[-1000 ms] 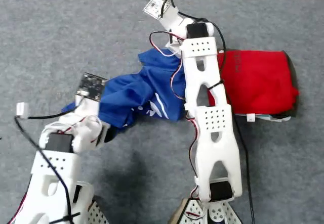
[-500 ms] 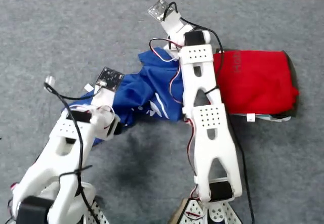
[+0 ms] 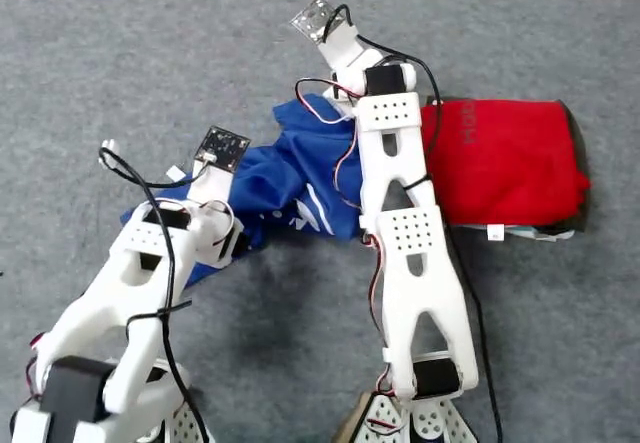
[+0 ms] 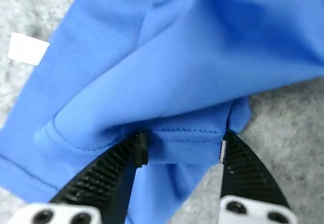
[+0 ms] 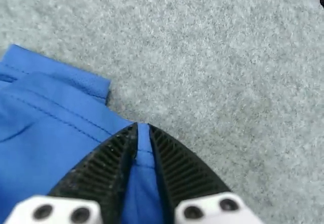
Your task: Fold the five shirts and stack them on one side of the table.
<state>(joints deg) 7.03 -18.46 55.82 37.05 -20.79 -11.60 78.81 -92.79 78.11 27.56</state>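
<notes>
Shirts are seen in two places on the grey, felt-covered table [image 3: 120, 73]. A crumpled blue shirt [image 3: 285, 178] of smooth jersey fabric with white markings is spread unevenly across the middle of the table, somewhat nearer the far edge. A neatly folded red shirt [image 3: 510, 158] is set toward the right edge, on top of other folded cloth, of which a dark edge [image 3: 577, 143] and a pale edge [image 3: 520, 231] are visible beneath it. The two garments are separated in the high view by the right arm, which is stretched over the blue shirt's right part.

The left pincer [image 4: 181, 145] is held released, its ribbed black jaws spread apart on either side of a stitched hem fold of the blue shirt [image 4: 192, 57], at the end of the garment nearer the left edge of the table. A small white label [image 4: 28, 49] is seen beside the cloth on the grey surface.

The right pincer [image 5: 143, 130] is clenched on a thin edge of the blue shirt [image 5: 45, 133], pinched between its jaws at the end of the garment nearest the far edge. Bare grey table is seen just beyond the pinched edge.
</notes>
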